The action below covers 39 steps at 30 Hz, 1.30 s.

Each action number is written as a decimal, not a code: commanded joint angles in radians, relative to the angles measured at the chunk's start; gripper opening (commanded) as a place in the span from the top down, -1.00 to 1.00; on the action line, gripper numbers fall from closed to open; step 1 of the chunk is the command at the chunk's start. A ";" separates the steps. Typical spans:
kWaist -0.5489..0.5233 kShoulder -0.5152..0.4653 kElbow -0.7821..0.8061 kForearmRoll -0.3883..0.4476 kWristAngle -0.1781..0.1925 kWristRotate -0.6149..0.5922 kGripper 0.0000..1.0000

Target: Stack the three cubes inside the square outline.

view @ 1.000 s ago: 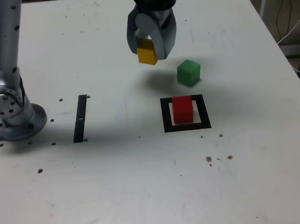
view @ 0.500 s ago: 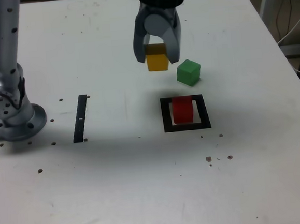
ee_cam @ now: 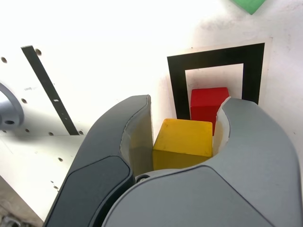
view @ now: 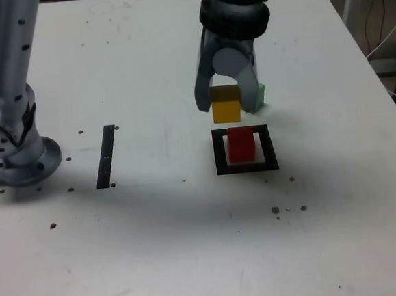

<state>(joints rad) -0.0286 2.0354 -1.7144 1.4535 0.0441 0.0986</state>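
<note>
**Yellow cube carried in toward the red one**

Over the last second I bring the tool [view: 228, 110] from further back on the table forward, toward the square outline [view: 247, 167], and it now hangs just behind the outline's far edge. Its jaws are pinched on the yellow cube [view: 226, 109], which hangs clear of the table; in the wrist view that cube [ee_cam: 183, 143] sits squarely between the two pads. The red cube [view: 241, 144] sits inside the outline, about centred on the white patch. The green cube [view: 261, 93] rests on the table behind the outline, mostly hidden by the tool.

I judge the carry nearly done: the yellow cube is not yet over the red one and needs a short move forward, then lowering. Green comes last.
</note>
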 commanded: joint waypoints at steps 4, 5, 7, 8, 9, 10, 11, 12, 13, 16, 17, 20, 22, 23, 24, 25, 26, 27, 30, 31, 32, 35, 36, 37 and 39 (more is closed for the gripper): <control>-0.021 0.031 -0.013 -0.014 -0.019 -0.030 0.19; -0.022 0.034 -0.014 -0.016 -0.021 -0.034 0.19; -0.023 0.039 -0.015 -0.020 -0.024 -0.040 0.19; -0.024 0.042 -0.016 -0.023 -0.024 -0.042 0.19; -0.024 0.044 -0.016 -0.024 -0.025 -0.043 0.19; -0.024 0.047 -0.017 -0.026 -0.025 -0.044 0.19; -0.024 0.050 -0.018 -0.028 -0.026 -0.045 0.19; -0.024 0.052 -0.018 -0.030 -0.027 -0.045 0.19; -0.024 0.055 -0.019 -0.032 -0.028 -0.046 0.19; -0.024 0.064 -0.023 -0.036 -0.032 -0.046 0.19; -0.024 0.067 -0.024 -0.038 -0.034 -0.046 0.19; -0.024 0.076 -0.025 -0.045 -0.036 -0.046 0.19; -0.024 0.082 -0.022 -0.053 -0.037 -0.046 0.19; -0.024 0.084 -0.019 -0.057 -0.037 -0.046 0.19; -0.024 0.085 -0.017 -0.061 -0.037 -0.046 0.19; -0.024 0.087 -0.015 -0.064 -0.037 -0.046 0.19; -0.024 0.087 -0.012 -0.066 -0.037 -0.046 0.19; -0.024 0.088 -0.010 -0.068 -0.036 -0.046 0.19; -0.023 0.089 -0.003 -0.071 -0.032 -0.046 0.19; -0.023 0.089 -0.001 -0.071 -0.031 -0.046 0.19; -0.023 0.089 0.001 -0.071 -0.029 -0.046 0.19; -0.021 0.087 0.007 -0.072 -0.028 -0.046 0.19; -0.020 0.087 0.009 -0.072 -0.029 -0.046 0.16; -0.020 0.087 0.011 -0.074 -0.031 -0.045 0.08; -0.018 0.085 0.016 -0.081 -0.035 -0.042 -0.19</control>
<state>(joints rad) -0.0502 2.1203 -1.7036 1.3799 0.0133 0.0539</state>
